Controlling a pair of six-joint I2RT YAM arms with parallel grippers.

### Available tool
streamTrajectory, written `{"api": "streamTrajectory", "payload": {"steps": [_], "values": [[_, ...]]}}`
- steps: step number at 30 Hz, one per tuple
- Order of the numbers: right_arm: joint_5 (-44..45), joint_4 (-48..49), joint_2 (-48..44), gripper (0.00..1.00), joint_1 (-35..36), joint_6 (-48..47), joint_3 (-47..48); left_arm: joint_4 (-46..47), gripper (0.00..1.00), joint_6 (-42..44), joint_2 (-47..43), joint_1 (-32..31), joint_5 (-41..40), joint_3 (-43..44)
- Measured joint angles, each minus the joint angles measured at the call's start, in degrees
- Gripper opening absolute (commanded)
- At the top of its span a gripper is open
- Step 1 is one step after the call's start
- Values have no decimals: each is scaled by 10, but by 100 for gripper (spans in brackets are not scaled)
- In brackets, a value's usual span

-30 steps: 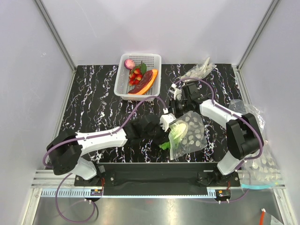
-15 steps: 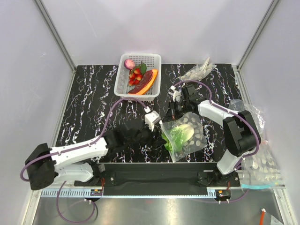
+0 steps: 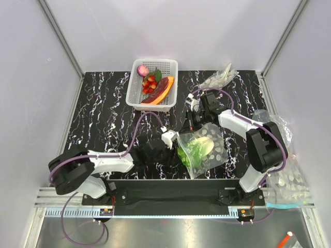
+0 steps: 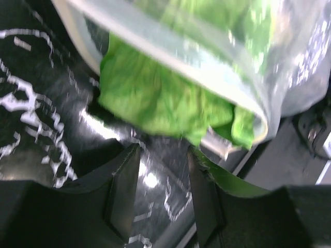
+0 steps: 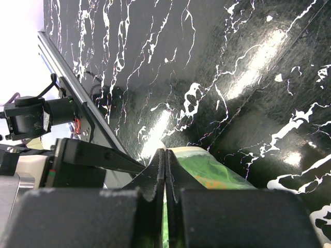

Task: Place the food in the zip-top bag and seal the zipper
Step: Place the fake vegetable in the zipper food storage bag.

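Though near left fingers (image 4: 123,194), lettuce (image 4: 155,101) edge beyond bag (image 4: 289,62) mouth.

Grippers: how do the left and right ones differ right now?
The left gripper has its jaws apart and holds nothing, while the right gripper is pinched shut on the edge of the bag. The left gripper sits at the bag's mouth, facing the lettuce. The right gripper is at the bag's far corner. Both are black, have two fingers and are close to the bag.
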Motion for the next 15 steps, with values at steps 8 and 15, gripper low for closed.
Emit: {"api": "streamTrajectory", "payload": {"steps": [8,15], "values": [[-9,4,0,0,0,1,0,143,50,-30,110,0,-26,45],[-5,-13,0,59,0,-10,9,176,64,-43,74,0,-28,-4]]}}
